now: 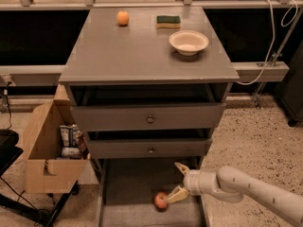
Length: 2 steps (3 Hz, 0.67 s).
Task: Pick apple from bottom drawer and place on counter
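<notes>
Camera view: the apple (161,200) sits on the floor of the open bottom drawer (128,183), toward its front and right of middle. The gripper (178,181) reaches in from the right with its fingers spread wide, the lower one just beside the apple, not around it. The counter (142,56) above has bare room at its front. The apple is likely firm, smooth, moderately heavy and prone to roll. Best pinched across its widest middle.
</notes>
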Each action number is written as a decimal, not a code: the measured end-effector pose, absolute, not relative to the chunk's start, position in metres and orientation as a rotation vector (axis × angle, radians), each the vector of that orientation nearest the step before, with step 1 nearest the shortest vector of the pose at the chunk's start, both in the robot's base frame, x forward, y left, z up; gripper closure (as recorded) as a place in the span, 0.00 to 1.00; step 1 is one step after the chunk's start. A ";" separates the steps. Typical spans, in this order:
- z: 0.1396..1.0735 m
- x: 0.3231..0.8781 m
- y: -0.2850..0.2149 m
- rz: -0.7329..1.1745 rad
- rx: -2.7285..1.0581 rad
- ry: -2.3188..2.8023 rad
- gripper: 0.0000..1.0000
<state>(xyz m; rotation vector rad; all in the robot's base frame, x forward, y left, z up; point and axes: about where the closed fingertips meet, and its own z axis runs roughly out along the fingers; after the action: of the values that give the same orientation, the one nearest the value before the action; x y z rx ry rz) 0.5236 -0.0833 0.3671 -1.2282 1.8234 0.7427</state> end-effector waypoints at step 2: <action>0.301 0.529 -0.143 0.643 -1.307 1.924 0.00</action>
<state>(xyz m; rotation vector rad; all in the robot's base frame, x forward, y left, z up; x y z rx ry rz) 0.5286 -0.1427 0.3012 -1.3066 1.9236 0.6427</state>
